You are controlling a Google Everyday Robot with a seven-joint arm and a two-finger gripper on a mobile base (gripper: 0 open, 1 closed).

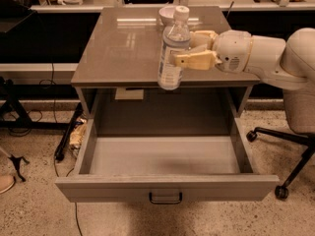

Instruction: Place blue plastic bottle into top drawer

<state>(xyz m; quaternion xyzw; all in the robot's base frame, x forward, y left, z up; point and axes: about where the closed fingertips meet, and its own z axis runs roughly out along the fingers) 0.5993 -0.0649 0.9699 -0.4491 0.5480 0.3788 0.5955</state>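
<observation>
The blue plastic bottle [173, 50] is a clear, faintly bluish bottle with a white cap. It hangs almost upright in the air over the front edge of the cabinet top. My gripper [183, 51] reaches in from the right and is shut on the bottle's middle, with a cream finger [195, 59] across its right side. Below it the top drawer [166, 187] is pulled fully out, with a dark pull handle [165, 198] on its front panel. Nothing lies inside the drawer.
A white bowl [167, 14] stands at the back of the cabinet top [123, 53]. An office chair base [275, 146] stands at the right. Cables and a dark stand [19, 127] lie on the floor at the left. A bench runs along the back.
</observation>
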